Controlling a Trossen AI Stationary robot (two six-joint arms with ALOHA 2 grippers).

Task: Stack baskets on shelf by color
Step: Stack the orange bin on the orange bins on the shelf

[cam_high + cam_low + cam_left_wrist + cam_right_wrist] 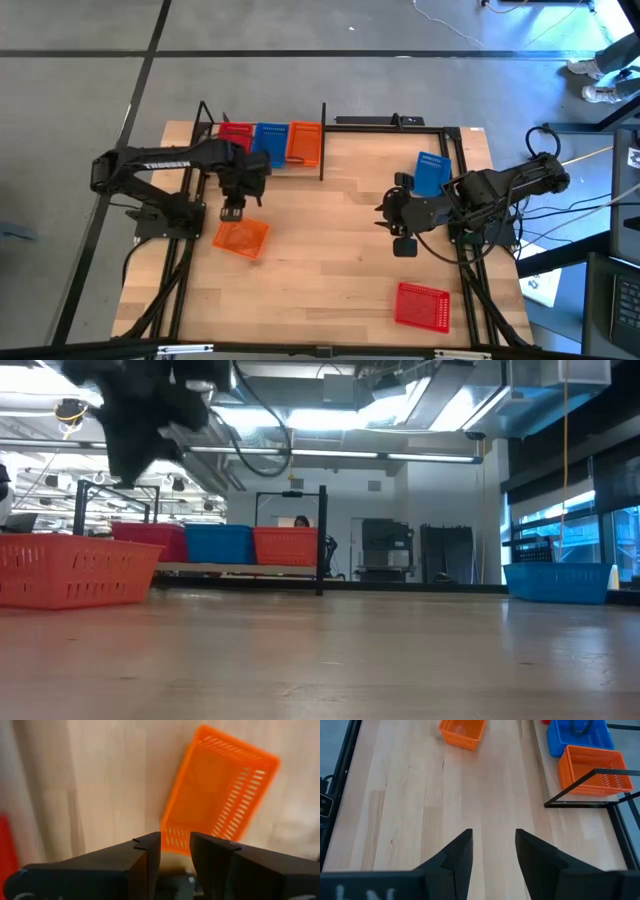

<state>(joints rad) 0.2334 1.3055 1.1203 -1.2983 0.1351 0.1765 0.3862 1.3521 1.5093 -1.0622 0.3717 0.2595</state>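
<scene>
Dark fingers (145,851) of the left gripper (232,212) hang spread above a loose orange basket (241,238); the right gripper (385,217) waits, spread and empty.

Wooden table (330,250) sitting on grey floor (300,70); cables (590,210) trailing at right; person's shoes (598,80) showing top right.

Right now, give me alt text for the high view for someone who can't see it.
The left gripper hovers open above a loose orange basket on the table. Red, blue and orange baskets line the shelf at the back. The right gripper waits open mid-table, near a blue basket and a red basket.
</scene>
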